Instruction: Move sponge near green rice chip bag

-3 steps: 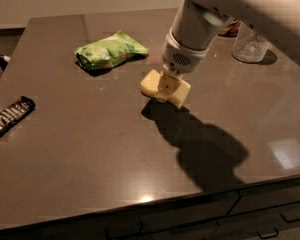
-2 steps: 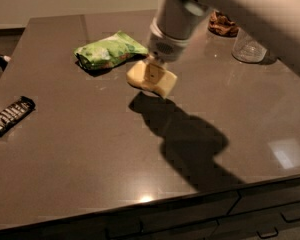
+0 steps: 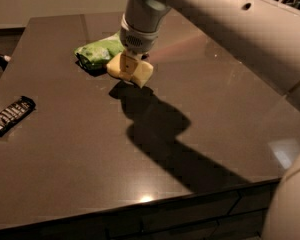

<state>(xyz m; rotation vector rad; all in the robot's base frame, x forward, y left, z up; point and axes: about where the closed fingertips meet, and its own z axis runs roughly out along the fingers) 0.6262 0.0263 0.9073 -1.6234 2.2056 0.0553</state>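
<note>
Desk [image 3: 90, 174]: dark brown, glossy, front edge nearest the camera. A pale rounded part of the robot [image 3: 290, 204] fills the near right corner of the view.

Left side, mid-depth: black candy bar wrapper [image 3: 10, 115] with white lettering, lying flat and slanted, well apart from everything else.

Centre: broad dark shadow [image 3: 155, 129] of the arm runs across the desk top from the near right toward the sponge.

Beyond the shadow: sponge [image 3: 144, 74], pale yellow block, tilted, its right end lower. Shadow sits directly under it, so it looks raised just off the desk. Claw [image 3: 129, 66] comes down on it from above, cream fingers closed against the sponge's middle, clamped on it.

Just behind and to the left: green rice chip bag [image 3: 96, 54], crinkly green and white, lying on the desk. Sponge's left end is just in front of the bag's middle; cannot tell whether they touch.

Far left edge: small dark object [image 3: 4, 60], unidentifiable.

Above: grey wrist and thick white arm [image 3: 215, 24] slanting in from the upper right.
</note>
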